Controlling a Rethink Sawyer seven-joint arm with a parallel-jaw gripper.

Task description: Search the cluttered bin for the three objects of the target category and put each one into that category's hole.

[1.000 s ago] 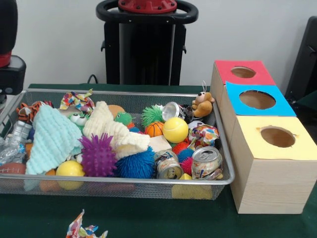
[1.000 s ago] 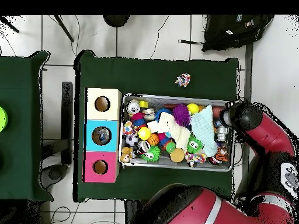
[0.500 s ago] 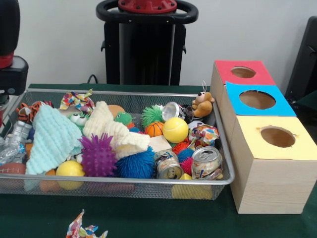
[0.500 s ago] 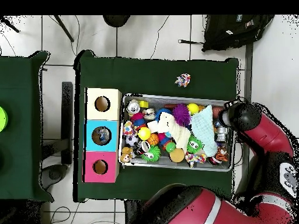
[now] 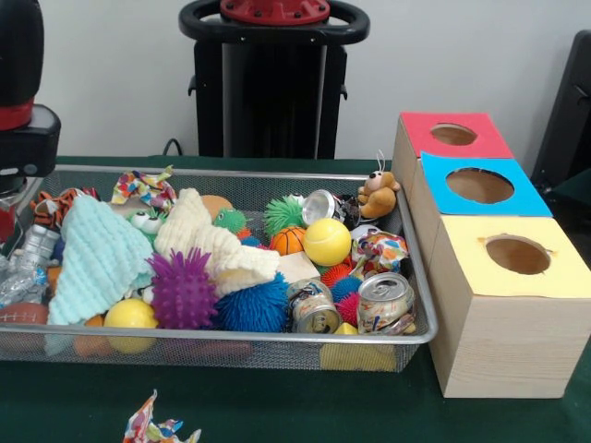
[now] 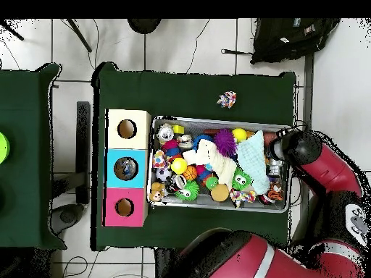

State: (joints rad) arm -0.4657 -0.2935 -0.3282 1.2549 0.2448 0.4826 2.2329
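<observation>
A wire mesh bin (image 5: 277,336) holds a jumble of toys. Three dented cans (image 5: 385,303) (image 5: 313,307) (image 5: 320,206) lie at its right side, and a crushed clear plastic bottle lies at the left end. Also inside are a yellow ball (image 5: 327,242), a purple spiky ball (image 5: 182,289), a mint cloth (image 5: 100,258), a cream cloth (image 5: 208,242) and a monkey plush (image 5: 378,195). Right of the bin stand a red box (image 5: 489,143), a blue box (image 5: 526,198) and a yellow box (image 5: 480,277), each with a round hole. My gripper (image 5: 9,212) (image 6: 279,150) hangs over the bin's left end, mostly cut off by the picture's edge.
A colourful crumpled wrapper (image 5: 157,429) (image 6: 227,99) lies on the green table outside the bin. A tiger plush (image 5: 55,205) sits just beside the gripper. A black bag (image 6: 290,38) lies on the floor, and a second green table (image 6: 25,145) stands apart.
The arm's end has edged a little further over the bin's end. Nothing in the bin has moved.
</observation>
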